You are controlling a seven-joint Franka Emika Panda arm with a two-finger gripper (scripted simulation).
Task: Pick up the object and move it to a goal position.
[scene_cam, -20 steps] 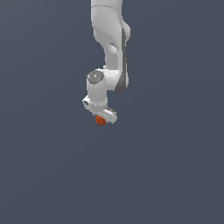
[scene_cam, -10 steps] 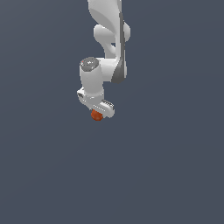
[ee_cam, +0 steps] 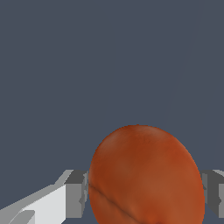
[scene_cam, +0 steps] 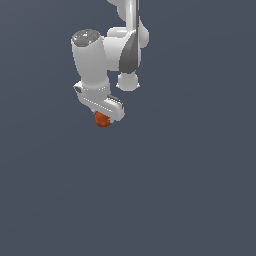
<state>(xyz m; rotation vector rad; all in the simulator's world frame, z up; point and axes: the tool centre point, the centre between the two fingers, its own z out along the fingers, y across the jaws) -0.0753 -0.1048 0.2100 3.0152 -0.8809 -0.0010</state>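
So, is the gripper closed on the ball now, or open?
Closed on it. In the wrist view the orange-red ball sits between the gripper's fingers, touching both sides; the exterior view shows it held beneath the hand.

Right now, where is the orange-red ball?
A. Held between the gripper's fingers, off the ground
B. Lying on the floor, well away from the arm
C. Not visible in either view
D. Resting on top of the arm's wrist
A. In the wrist view the ball sits with a grey finger pressed at each side, and in the exterior view it hangs under the gripper with nothing beneath it.
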